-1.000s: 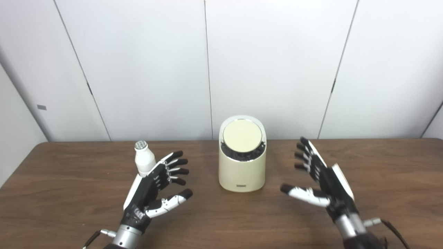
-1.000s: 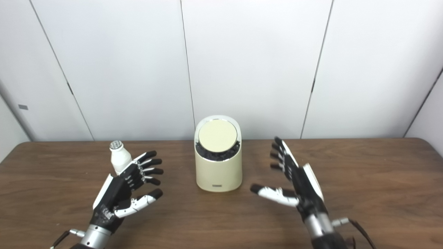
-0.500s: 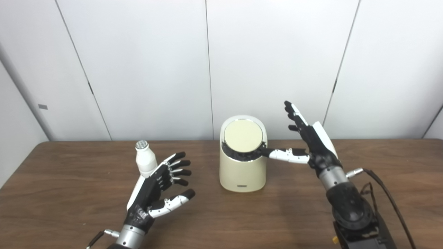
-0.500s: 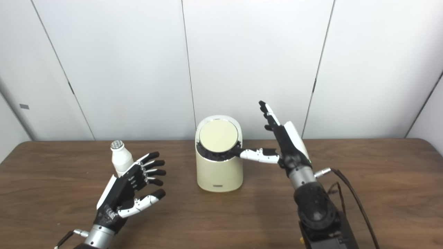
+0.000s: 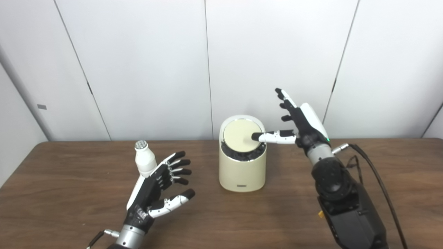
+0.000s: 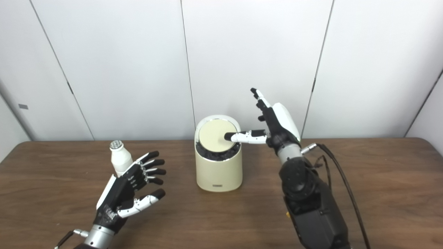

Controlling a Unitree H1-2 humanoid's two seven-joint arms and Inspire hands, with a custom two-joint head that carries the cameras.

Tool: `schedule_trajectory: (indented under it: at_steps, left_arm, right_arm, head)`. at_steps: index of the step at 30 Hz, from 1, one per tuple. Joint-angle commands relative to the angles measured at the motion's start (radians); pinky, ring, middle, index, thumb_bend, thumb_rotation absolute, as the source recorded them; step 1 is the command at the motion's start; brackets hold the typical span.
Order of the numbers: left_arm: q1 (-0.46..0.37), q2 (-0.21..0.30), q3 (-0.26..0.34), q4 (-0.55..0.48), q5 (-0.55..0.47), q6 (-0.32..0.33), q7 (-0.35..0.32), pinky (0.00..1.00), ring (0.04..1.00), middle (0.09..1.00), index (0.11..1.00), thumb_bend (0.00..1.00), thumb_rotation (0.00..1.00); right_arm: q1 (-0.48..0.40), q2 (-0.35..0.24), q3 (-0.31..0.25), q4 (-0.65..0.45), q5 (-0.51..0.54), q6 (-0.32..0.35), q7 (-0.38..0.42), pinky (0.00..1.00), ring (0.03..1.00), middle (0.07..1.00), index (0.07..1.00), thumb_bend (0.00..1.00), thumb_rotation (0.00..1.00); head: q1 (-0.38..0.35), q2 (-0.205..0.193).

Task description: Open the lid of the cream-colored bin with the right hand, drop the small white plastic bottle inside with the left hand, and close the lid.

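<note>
Tabletop (image 5: 69,193) of dark brown wood grain is seen, backed by a wall of plain white panels (image 5: 145,69) divided by thin dark seams. Near the table's far middle a cream-colored bin (image 5: 242,173) is stood upright, its round lid (image 5: 240,135) tilted toward the viewer and seated shut, with a dark band visible below the lid's lower edge. A small white plastic bottle (image 5: 144,162) with a foil-looking cap is stood upright on the table to the left of the bin, well apart from it. The left hand (image 5: 155,192) is held low over the table just in front of the bottle, palm turned inward, fingers spread and gently curled, nothing held; whether its back touches the bottle cannot be told. The right hand (image 5: 299,122) is raised beside the bin's upper right, fingers extended upward and apart, nothing grasped. Its thumb (image 5: 271,136) is stretched sideways over the lid, the dark tip laid on or just above the lid's right half; contact cannot be confirmed. A black cable (image 5: 377,180) is trailed from the right wrist down along the forearm.
</note>
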Motion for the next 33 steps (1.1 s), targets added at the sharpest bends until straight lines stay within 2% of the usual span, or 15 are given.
schedule_trajectory:
  at_steps: [1,13,20,26,27,31,33]
  left_arm:
    - [-0.037,0.005,-0.001,-0.014,-0.005,-0.037,0.002,0.63,0.733,0.811,0.884,0.72,0.22]
    - [-0.034,0.004,-0.006,-0.026,-0.002,-0.027,0.003,0.63,0.734,0.811,0.88,0.71,0.2]
    - [-0.031,0.0,-0.011,-0.036,-0.006,-0.02,0.003,0.64,0.738,0.815,0.884,0.7,0.17]
    - [-0.034,0.0,-0.014,-0.034,-0.007,-0.026,0.002,0.65,0.737,0.813,0.884,0.7,0.17]
    - [-0.033,-0.001,-0.015,-0.035,-0.004,-0.026,0.003,0.65,0.737,0.813,0.884,0.7,0.17]
    - [-0.032,-0.001,-0.018,-0.038,0.004,-0.025,0.006,0.64,0.735,0.812,0.883,0.7,0.19]
    - [-0.032,0.0,-0.018,-0.038,0.006,-0.027,0.006,0.64,0.736,0.813,0.884,0.7,0.19]
  right_arm:
    - [-0.061,0.002,0.002,-0.01,-0.015,-0.016,-0.026,0.72,0.88,0.939,0.946,0.82,0.35]
    - [-0.077,0.003,0.064,0.008,-0.063,0.016,-0.012,0.71,0.877,0.918,0.931,0.85,0.38]
    - [-0.087,-0.005,0.097,0.03,-0.082,0.021,0.011,0.78,0.906,0.928,0.94,0.87,0.36]
    - [-0.104,-0.019,0.136,0.026,-0.133,0.066,0.052,0.72,0.884,0.932,0.943,0.88,0.34]
    - [-0.107,-0.013,0.131,0.026,-0.161,0.075,0.077,0.72,0.883,0.933,0.944,0.88,0.34]
    - [-0.117,0.035,0.066,0.021,-0.33,0.084,0.236,0.71,0.891,0.958,0.946,0.8,0.13]
    - [-0.12,0.054,0.036,0.016,-0.386,0.084,0.291,0.7,0.885,0.956,0.936,0.79,0.08]
  head:
    - [-0.001,0.002]
    - [0.013,0.012]
    - [0.017,0.015]
    - [0.018,0.019]
    - [0.018,0.019]
    - [0.019,0.024]
    - [0.018,0.024]
